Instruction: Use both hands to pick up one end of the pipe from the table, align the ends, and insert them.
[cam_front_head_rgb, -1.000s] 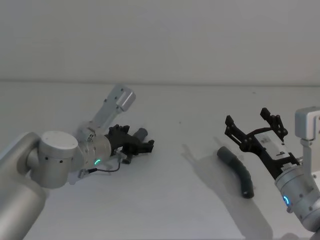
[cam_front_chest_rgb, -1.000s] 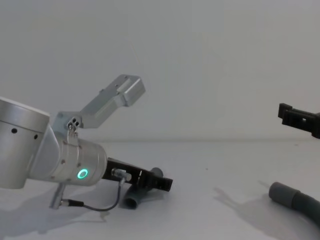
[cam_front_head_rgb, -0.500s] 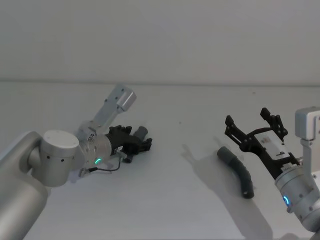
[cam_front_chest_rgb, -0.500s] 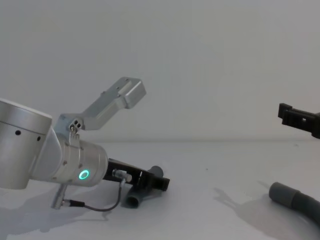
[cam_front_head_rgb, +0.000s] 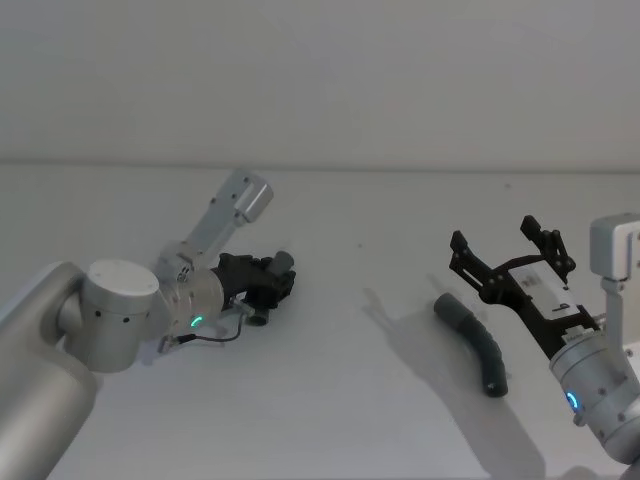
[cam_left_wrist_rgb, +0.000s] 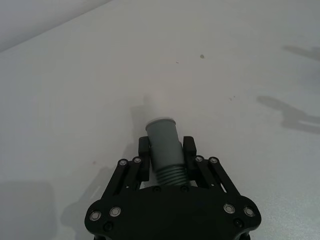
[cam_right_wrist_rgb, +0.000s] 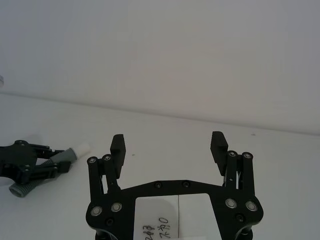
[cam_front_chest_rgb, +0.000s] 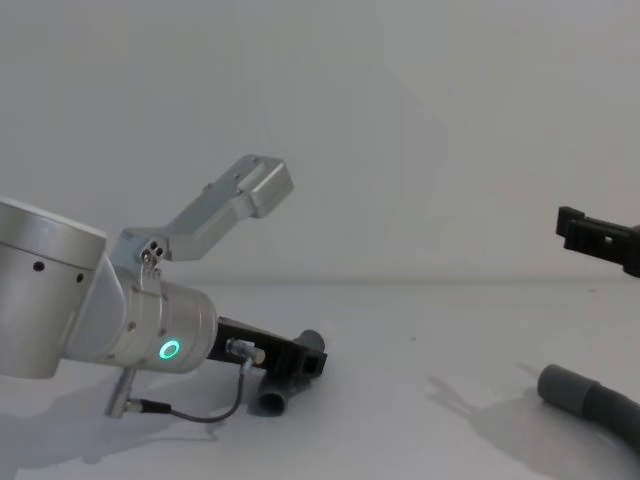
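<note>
A short grey pipe piece (cam_left_wrist_rgb: 163, 142) lies at the left of the table (cam_front_head_rgb: 350, 400). Its smooth collar end points away from my left gripper (cam_left_wrist_rgb: 167, 146), and a ribbed stretch sits between the fingers. That gripper (cam_front_head_rgb: 278, 284) is shut on the piece, which is tilted in the chest view (cam_front_chest_rgb: 290, 372) with its lower end at the table. The darker curved hose (cam_front_head_rgb: 476, 342) lies at the right, with its lighter cuff (cam_front_chest_rgb: 564, 386) facing left. My right gripper (cam_front_head_rgb: 493, 234) hovers open above and beside the hose, holding nothing (cam_right_wrist_rgb: 168, 140).
A plain wall stands behind the table's far edge (cam_front_head_rgb: 400, 168). A thin black cable (cam_front_chest_rgb: 200, 415) loops from the left gripper back to the wrist. The stretch of table between the two pipe pieces is free room.
My left gripper's fingers have drawn in around the short pipe piece, and the gripper has edged slightly forward. The right arm and the hose have not moved.
</note>
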